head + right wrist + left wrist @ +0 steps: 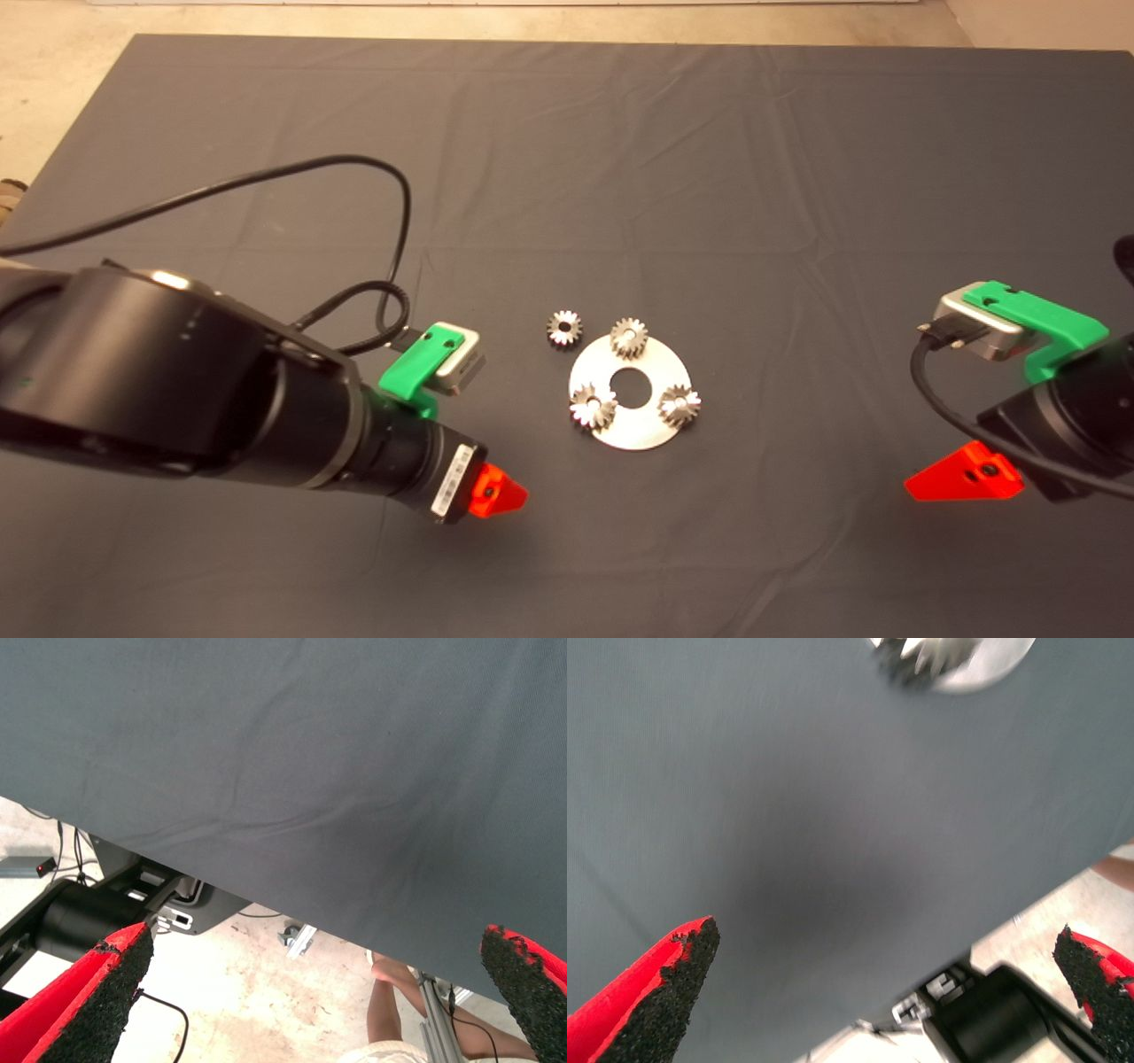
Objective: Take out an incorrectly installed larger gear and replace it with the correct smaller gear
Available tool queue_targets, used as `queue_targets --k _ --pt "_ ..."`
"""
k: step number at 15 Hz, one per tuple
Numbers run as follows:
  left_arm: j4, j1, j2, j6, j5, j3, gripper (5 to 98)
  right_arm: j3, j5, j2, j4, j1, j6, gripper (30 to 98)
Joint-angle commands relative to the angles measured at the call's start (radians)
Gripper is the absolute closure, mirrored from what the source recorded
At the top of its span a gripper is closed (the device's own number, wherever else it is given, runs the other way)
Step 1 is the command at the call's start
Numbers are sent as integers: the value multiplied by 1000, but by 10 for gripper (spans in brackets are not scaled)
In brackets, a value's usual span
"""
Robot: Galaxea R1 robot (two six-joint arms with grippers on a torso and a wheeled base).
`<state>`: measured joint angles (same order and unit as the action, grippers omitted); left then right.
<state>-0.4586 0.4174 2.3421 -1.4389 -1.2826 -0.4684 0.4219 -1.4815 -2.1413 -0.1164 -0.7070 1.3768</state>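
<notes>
both grippers' fingers are spread and empty; the left gripper (pixel 509 494) could snag a wrong gear beside the larger gear (pixel 593 407) on the disc (pixel 654 354).

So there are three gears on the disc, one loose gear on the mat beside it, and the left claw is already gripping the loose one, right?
Not quite. The head view shows three gears on the disc and the loose gear on the mat beside it, but the left claw is not gripping it. It hovers apart from the gear, and the left wrist view shows it open and empty.
</notes>
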Motion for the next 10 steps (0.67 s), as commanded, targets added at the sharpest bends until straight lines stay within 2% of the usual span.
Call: queue_targets --k 1,3,5,6,8,9,10 --pt "-76 -2 47 -3 -4 -30 59 -3 4 -1 -23 -19 -2 306" --pt "-94 -11 79 0 -4 -67 59 -2 4 -1 -23 -20 -2 306" --pt "-128 -44 137 5 -6 -105 59 -2 4 -1 -23 -20 -2 306" --pt "-137 -48 170 -3 -22 -140 59 -2 4 -1 -23 -20 -2 306" --pt "-141 -48 236 -15 -128 -156 59 -2 4 -1 -23 -20 -2 306" --pt "-148 -48 283 -16 -164 -162 59 -2 4 -1 -23 -20 -2 306" --pt "-162 -49 314 -25 -181 -165 59 -3 6 -1 -23 -20 -2 306"
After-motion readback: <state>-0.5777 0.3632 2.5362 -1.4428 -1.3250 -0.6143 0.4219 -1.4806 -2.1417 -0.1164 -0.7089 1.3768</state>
